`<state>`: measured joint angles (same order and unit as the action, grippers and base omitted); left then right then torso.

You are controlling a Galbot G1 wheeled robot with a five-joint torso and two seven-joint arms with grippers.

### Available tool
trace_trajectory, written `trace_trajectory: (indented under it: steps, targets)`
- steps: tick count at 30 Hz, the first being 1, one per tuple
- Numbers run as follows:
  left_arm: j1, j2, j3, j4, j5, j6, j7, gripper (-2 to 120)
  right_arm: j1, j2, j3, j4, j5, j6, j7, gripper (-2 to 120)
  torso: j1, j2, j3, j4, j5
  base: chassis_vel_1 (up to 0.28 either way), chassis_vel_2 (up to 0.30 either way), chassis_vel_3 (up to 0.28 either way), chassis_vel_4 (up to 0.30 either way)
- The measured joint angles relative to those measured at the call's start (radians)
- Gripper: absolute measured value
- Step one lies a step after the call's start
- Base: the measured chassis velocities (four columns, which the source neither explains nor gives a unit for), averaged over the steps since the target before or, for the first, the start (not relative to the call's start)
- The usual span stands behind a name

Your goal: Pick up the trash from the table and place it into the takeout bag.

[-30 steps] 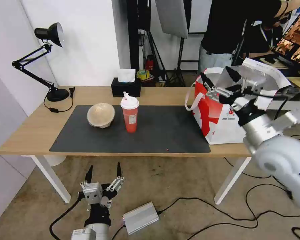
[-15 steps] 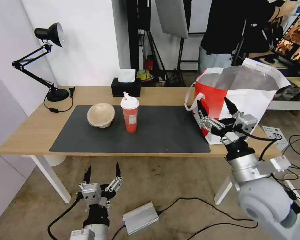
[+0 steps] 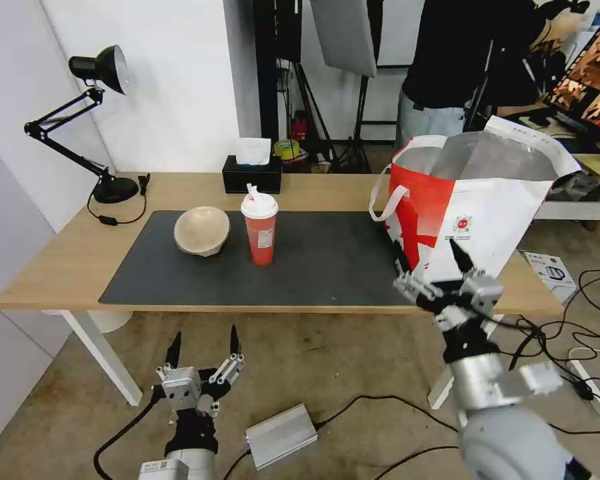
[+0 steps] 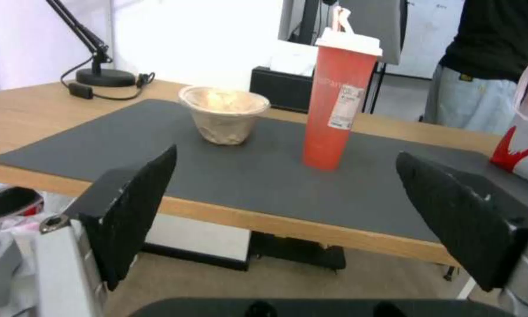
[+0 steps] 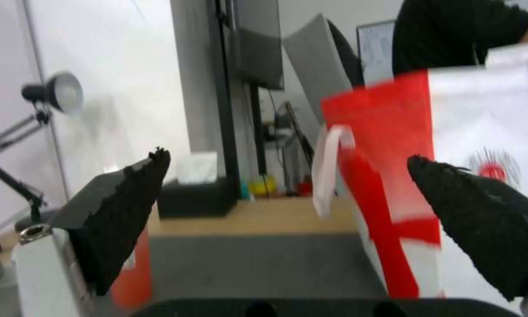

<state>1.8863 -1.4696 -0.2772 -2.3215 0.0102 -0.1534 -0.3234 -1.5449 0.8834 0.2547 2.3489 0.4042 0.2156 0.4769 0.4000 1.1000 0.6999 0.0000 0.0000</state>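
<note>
Right claw (image 3: 432,267) spread wide, empty, just before the takeout bag (image 3: 487,220); a careless swing could topple it off the worktop (image 3: 60,267).

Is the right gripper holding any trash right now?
No, the right gripper is open and empty in front of the takeout bag, while the red drink cup and beige paper bowl sit on the mat.

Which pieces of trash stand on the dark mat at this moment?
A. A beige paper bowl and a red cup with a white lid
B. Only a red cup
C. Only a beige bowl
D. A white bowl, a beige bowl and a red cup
A: on the dark mat stand only the beige paper bowl and, beside it, the red cup with its white lid.
</note>
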Motion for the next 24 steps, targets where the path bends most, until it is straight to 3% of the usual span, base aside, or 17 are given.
trace_trajectory:
  steps: [24]
  targets:
    - [0.013,-0.001,0.004,-0.002,0.011,-0.019,0.000,100,-0.194,0.078,-0.028,-0.044,-0.175,-0.007,0.039,100,0.000,0.000,0.000,0.0000,0.0000,0.000,0.000,0.000,0.000]
